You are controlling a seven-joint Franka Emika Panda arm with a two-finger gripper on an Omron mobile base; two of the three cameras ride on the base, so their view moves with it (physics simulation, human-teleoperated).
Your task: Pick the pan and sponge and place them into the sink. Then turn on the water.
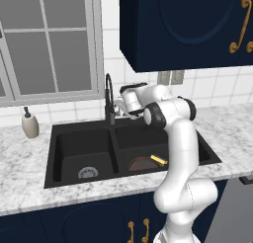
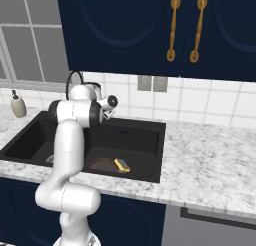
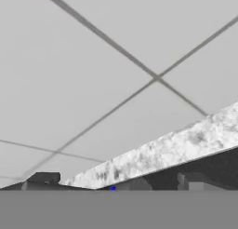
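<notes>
the pan [image 1: 142, 163] and the sponge [image 1: 158, 159] lie low and centre in the sink's [image 1: 64, 133] right basin — sponge on the pan's rim — while the gripper [image 1: 120, 102], fingers spread and empty, hangs mid-frame beside the faucet [image 1: 108, 96].

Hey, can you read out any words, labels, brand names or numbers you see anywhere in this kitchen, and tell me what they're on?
None: no readable word, label, brand or number in any view.
Soap dispenser: plain beige, no label.
Wall outlet plates: blank.
Upper cabinet doors: gold handles, no lettering.
Sink, faucet, pan and sponge: no markings.
</notes>
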